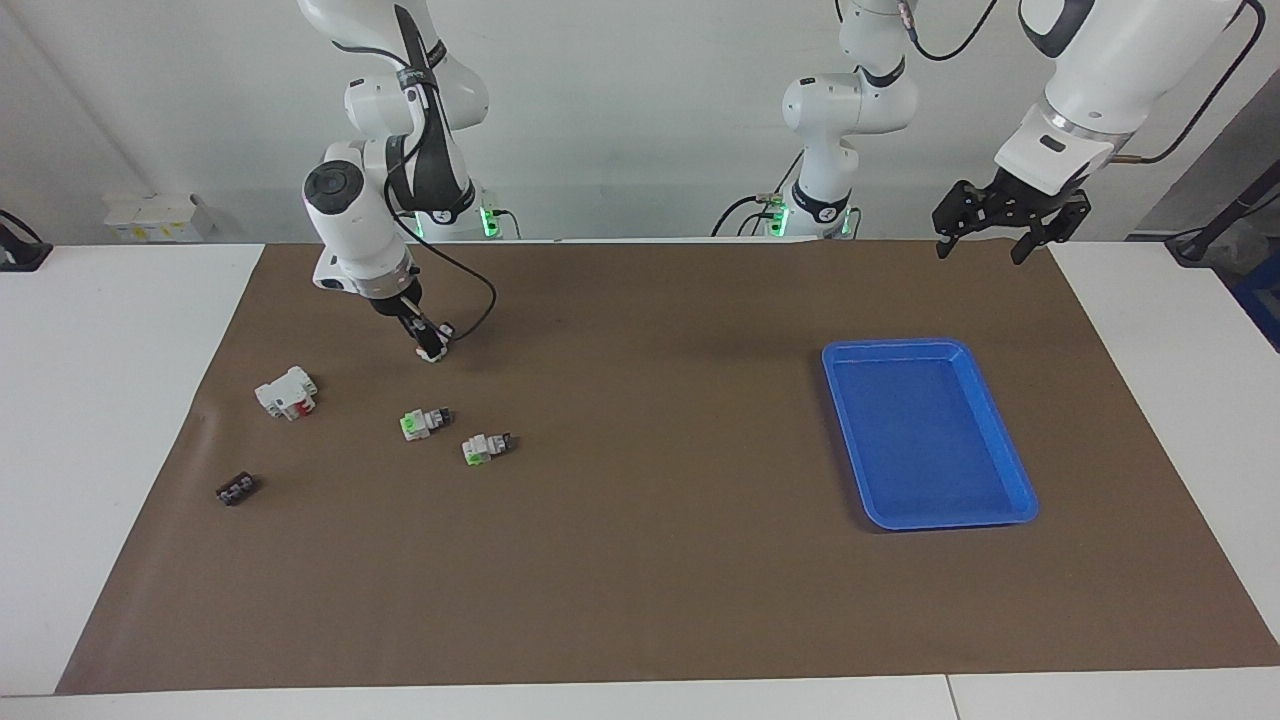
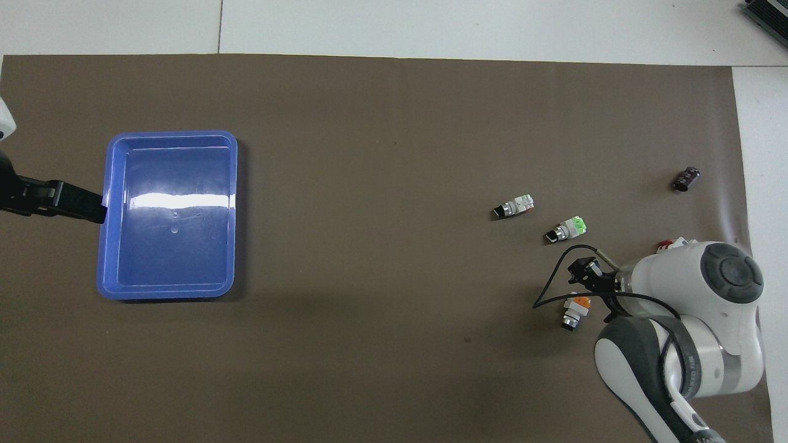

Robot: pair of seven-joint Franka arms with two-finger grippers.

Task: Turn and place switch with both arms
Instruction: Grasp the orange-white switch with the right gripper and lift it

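Observation:
The switch (image 1: 436,350), a tiny white block with an orange face and a black end, lies on the brown mat near the right arm's end of the table. In the overhead view its orange face (image 2: 580,303) shows beside the gripper. My right gripper (image 1: 430,342) is just above the switch and covers most of it in the facing view; it also shows in the overhead view (image 2: 585,289). My left gripper (image 1: 983,248) is open and empty, and waits in the air over the mat's edge at the left arm's end, beside the tray in the overhead view (image 2: 86,206).
A blue tray (image 1: 900,345) (image 2: 172,133) lies toward the left arm's end. Two green-faced switches (image 1: 424,422) (image 1: 487,447), a larger white block with red (image 1: 285,392) and a small black part (image 1: 237,489) lie farther from the robots than the switch.

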